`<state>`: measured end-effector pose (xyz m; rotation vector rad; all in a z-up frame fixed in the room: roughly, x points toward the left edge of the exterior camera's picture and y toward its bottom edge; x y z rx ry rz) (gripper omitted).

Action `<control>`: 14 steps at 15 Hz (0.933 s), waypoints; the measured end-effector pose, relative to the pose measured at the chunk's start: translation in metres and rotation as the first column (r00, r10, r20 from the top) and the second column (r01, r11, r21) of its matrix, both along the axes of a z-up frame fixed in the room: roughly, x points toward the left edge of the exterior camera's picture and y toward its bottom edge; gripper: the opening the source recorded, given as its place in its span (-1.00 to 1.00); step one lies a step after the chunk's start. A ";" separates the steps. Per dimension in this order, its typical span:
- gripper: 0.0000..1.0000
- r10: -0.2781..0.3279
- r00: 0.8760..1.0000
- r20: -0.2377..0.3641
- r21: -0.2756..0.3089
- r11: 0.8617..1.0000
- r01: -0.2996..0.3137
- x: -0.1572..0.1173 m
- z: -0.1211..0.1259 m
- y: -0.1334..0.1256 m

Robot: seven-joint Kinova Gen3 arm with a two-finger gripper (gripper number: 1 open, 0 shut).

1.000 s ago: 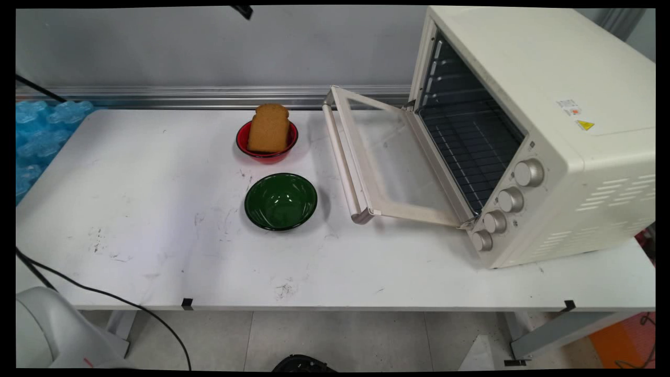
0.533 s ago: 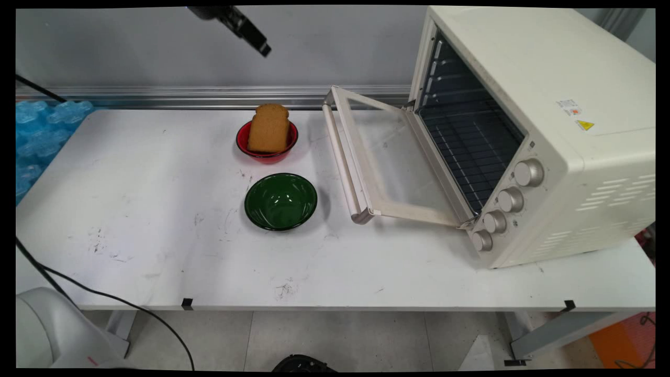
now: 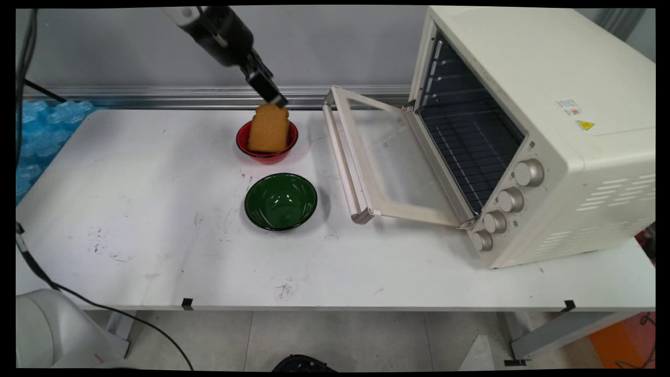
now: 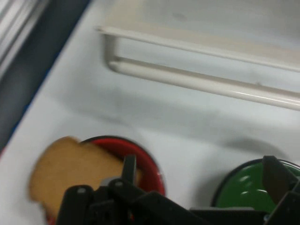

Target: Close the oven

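Two bowls (one toast [image 3: 268, 129]).

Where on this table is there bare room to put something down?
The table's whole left half, left of the red bowl and green bowl, and the front strip are bare. Crowded: between the bowls and the oven door, with the gripper over the bread.

The table [image 3: 131, 209] lies bare across the left and lower part of the frame. At centre, the red bowl [image 3: 267, 152] with its upright bread slice [image 3: 268, 128] and the green bowl [image 3: 281, 201] stand close together. The toaster oven [image 3: 549, 131] blocks the right, its open door [image 3: 377, 157] reaching toward the bowls with a narrow gap between.
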<state>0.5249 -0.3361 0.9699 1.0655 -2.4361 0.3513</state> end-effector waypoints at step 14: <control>1.00 -0.241 0.969 -0.052 0.048 0.969 0.243 -0.042 -0.105 -0.022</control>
